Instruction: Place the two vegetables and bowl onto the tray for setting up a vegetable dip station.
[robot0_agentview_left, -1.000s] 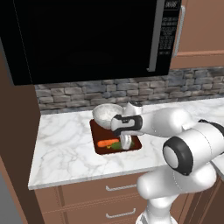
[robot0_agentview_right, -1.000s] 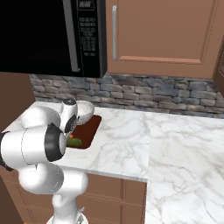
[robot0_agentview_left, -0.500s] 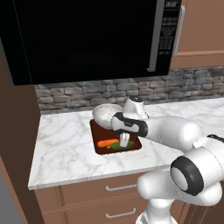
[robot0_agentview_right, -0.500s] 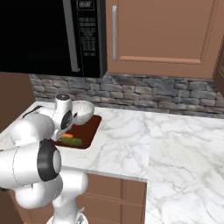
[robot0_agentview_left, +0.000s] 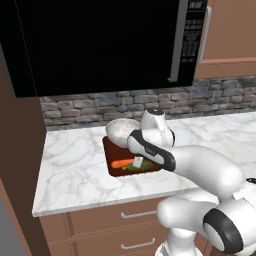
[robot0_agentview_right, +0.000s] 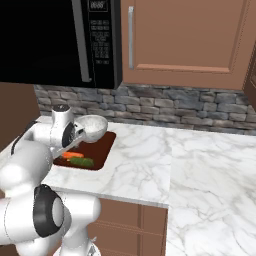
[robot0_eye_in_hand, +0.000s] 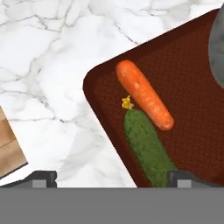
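Note:
The dark reddish-brown tray (robot0_agentview_left: 112, 150) (robot0_agentview_right: 102, 145) (robot0_eye_in_hand: 188, 87) lies on the marble counter. On it, the white-grey speckled bowl (robot0_agentview_left: 121, 131) (robot0_agentview_right: 90, 126) (robot0_eye_in_hand: 217, 48) stands at the back. The orange carrot (robot0_agentview_left: 121, 163) (robot0_agentview_right: 73, 155) (robot0_eye_in_hand: 144, 94) and the dark green cucumber (robot0_agentview_left: 134, 168) (robot0_agentview_right: 81, 162) (robot0_eye_in_hand: 148, 146) lie side by side near the tray's front. My gripper (robot0_agentview_left: 137, 161) (robot0_eye_in_hand: 113, 178) hangs open just above the tray's front edge, over the cucumber's end, with nothing between its fingers.
A black microwave (robot0_agentview_left: 100, 45) hangs low over the counter, with a stone backsplash (robot0_agentview_right: 190, 107) behind. The counter's front edge and a drawer front (robot0_eye_in_hand: 8, 148) lie close to the tray. Bare marble (robot0_agentview_right: 190, 165) stretches to the right.
The arm's elbow has swung round toward the base while the hand stays over the tray's front. Jaws remain open. Carrot, cucumber and bowl have not moved.

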